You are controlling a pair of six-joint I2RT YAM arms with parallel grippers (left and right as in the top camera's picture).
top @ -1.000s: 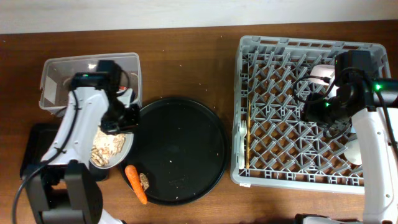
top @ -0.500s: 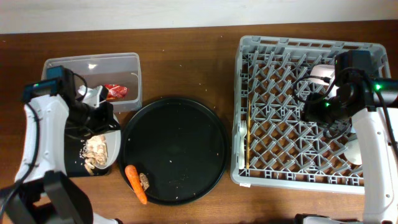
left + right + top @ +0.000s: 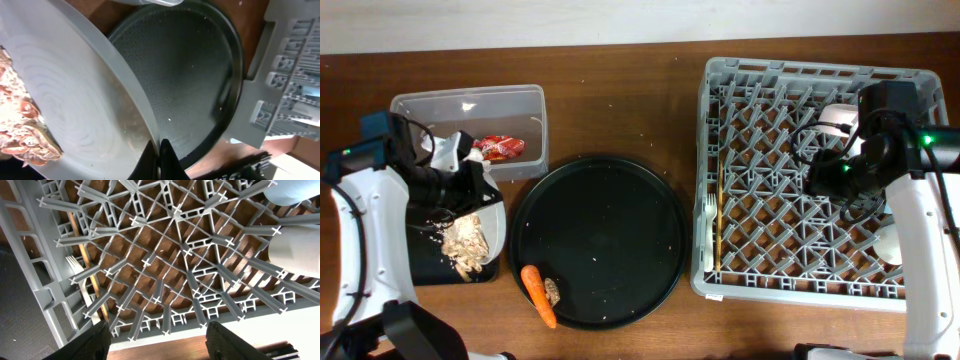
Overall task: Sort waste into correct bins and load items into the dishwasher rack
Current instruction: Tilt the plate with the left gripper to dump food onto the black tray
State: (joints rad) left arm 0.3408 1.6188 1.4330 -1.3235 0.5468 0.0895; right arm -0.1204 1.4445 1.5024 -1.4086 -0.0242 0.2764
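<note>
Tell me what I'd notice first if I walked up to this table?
The big grey rack fills the right side and is the largest thing there. In the middle lies a round black tray with a bright orange carrot at its lower-left edge. On the left, the left end effector pinches the rim of a tilted white plate carrying beige food scraps.

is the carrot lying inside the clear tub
No, the carrot lies at the lower-left edge of the round black tray, apart from the clear tub.
</note>
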